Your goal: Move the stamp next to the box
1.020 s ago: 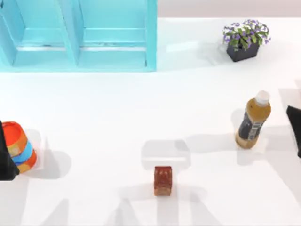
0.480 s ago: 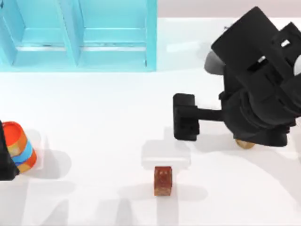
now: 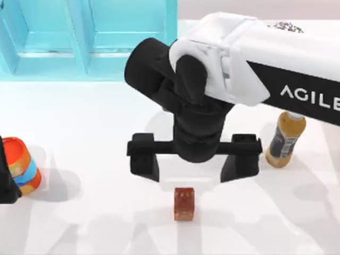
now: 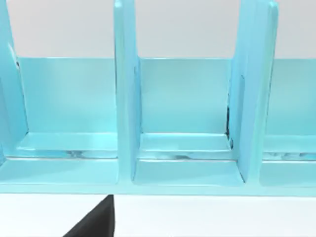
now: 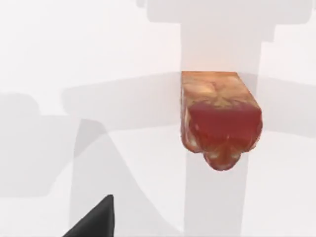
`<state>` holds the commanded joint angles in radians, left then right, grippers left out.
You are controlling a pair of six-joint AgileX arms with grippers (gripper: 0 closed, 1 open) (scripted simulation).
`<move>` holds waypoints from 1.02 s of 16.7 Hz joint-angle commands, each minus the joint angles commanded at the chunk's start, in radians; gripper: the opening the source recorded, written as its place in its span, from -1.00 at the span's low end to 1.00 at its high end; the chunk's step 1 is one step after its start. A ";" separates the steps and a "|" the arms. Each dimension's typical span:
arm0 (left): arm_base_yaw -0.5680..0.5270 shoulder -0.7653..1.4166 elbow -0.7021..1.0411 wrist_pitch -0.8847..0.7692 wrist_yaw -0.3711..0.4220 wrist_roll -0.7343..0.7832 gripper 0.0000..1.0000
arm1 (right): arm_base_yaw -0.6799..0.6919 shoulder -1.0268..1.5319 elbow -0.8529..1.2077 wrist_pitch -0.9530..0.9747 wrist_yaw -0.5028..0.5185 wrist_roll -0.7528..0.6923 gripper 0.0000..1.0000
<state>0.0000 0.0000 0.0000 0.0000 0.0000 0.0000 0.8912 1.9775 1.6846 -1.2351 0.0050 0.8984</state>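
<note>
**Right pincer poised just short of the stamp**

I have my right arm reaching in from the right side of the bench, its right pincer (image 3: 194, 162) hanging with its two fingers (image 3: 143, 158) spread wide apart and nothing between them. The stamp (image 3: 184, 203) stands alone on the white bench (image 3: 106, 127), low in the top view and a little right of centre. From the pincer it lies at about six o'clock in the top view, close but not touching, and slightly toward the left finger's side of the midpoint. The open span lies along the nine-to-three line, far wider than the stamp.

In the right wrist view the stamp (image 5: 220, 118) sits off to one side of centre, its paler orange-brown base turned away and its darker red body toward the camera. I judge it clearly longer than wide, so its long axis, along the twelve-to-six line, favours one grasp direction.

My left arm (image 3: 6, 175) is parked at the bench's left edge at about nine o'clock from the stamp, beside the orange-and-blue striped can (image 3: 22, 166); I cannot tell the state of the left pincer. The right arm is plainly nearer.

The blue box (image 3: 90, 40) stands at about eleven o'clock from the stamp, well apart; the left wrist view looks into its open compartments (image 4: 182, 113). An amber bottle (image 3: 286, 139) stands at about two o'clock from the stamp, just beside the right finger.

My reading: the pincer needs to shift toward six o'clock and descend.
</note>
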 joint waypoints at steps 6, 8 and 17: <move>0.000 0.000 0.000 0.000 0.000 0.000 1.00 | 0.004 0.063 0.057 -0.037 -0.003 0.014 1.00; 0.000 0.000 0.000 0.000 0.000 0.000 1.00 | -0.001 0.061 0.055 -0.035 -0.003 0.013 1.00; 0.000 0.000 0.000 0.000 0.000 0.000 1.00 | 0.005 0.141 -0.166 0.273 -0.003 0.016 1.00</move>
<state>0.0000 0.0000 0.0000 0.0000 0.0000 0.0000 0.8965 2.1181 1.5190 -0.9619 0.0024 0.9147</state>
